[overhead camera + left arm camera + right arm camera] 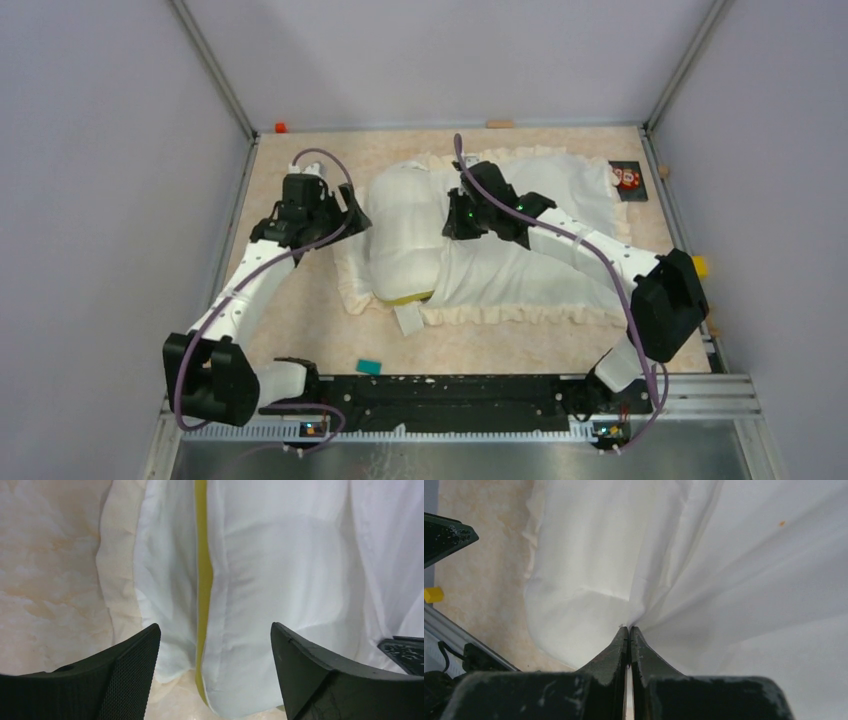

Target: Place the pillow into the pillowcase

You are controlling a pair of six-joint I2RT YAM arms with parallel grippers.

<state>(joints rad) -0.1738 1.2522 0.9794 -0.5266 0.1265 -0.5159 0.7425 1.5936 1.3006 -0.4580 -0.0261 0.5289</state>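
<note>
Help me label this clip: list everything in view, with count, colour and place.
Pillow: one, white, yellow band; at pillowcase's left end.
Pillowcase: one, cream, frilled; mid-table.
Tag: one, white; by pillow's near end.
Table: one, beige; under all.
Tile: one, black; far right.
Orange block: one; far left corner.
Yellow block: one; right edge.
Chip: one, teal; near edge.
Left gripper: one, black; open, at pillow's edge.
Right gripper: one, black; shut on pillowcase.
</note>
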